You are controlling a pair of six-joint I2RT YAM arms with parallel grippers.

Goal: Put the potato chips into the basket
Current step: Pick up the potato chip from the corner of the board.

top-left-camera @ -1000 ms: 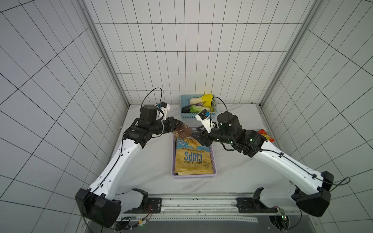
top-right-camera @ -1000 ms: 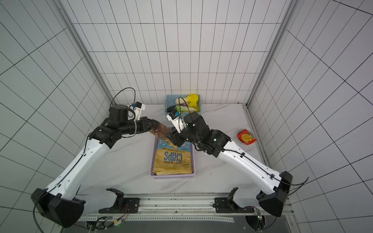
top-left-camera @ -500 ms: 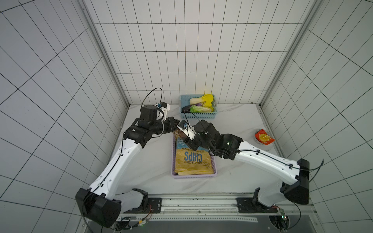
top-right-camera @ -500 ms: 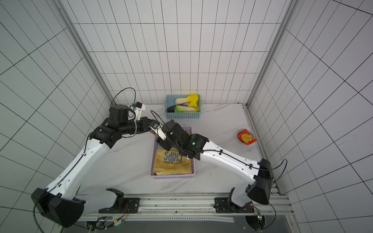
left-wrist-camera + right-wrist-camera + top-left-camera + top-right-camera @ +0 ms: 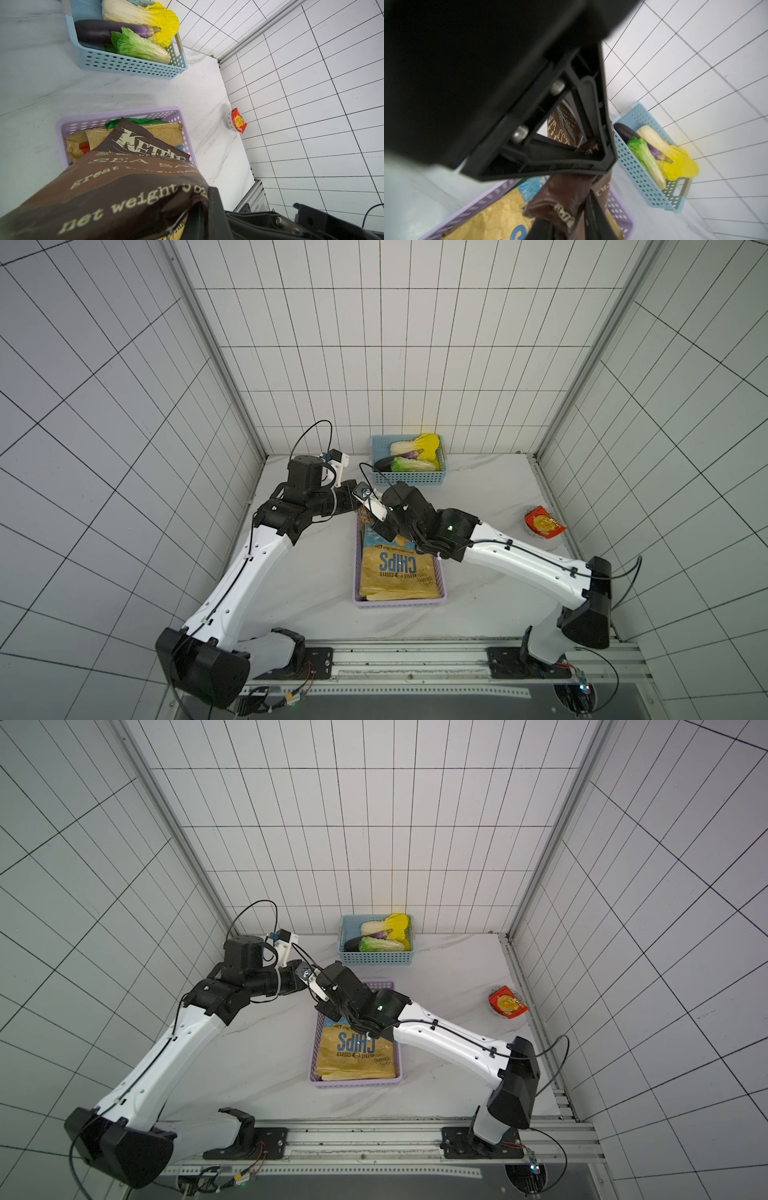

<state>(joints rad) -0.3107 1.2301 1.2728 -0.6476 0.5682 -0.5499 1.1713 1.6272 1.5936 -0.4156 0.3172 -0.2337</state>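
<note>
Over the far end of the lilac basket point(image 5: 399, 600) point(image 5: 353, 1080) point(image 5: 68, 126) hangs a dark brown Kettle bag of potato chips point(image 5: 133, 182) point(image 5: 566, 199). My left gripper point(image 5: 353, 506) point(image 5: 301, 979) point(image 5: 193, 212) is shut on one edge of it. My right gripper point(image 5: 376, 526) point(image 5: 322, 1006) point(image 5: 566, 220) meets it from the other side, its fingers pinched on the crumpled brown foil. In the basket lies a tan CHIPS bag point(image 5: 399, 572) point(image 5: 357, 1052) point(image 5: 492, 214) on other bags. In both top views the arms hide most of the brown bag.
A light blue basket point(image 5: 409, 479) point(image 5: 376, 959) point(image 5: 128, 64) point(image 5: 652, 187) with toy vegetables stands against the back wall. A small cup point(image 5: 542, 524) point(image 5: 508, 1003) point(image 5: 236, 121) with a red snack packet in it sits by the right wall. Tiled walls enclose the table on three sides.
My right arm swung left across the basket to the left gripper, and its jaws closed on the brown bag. The left arm stayed where it was, holding the bag.
</note>
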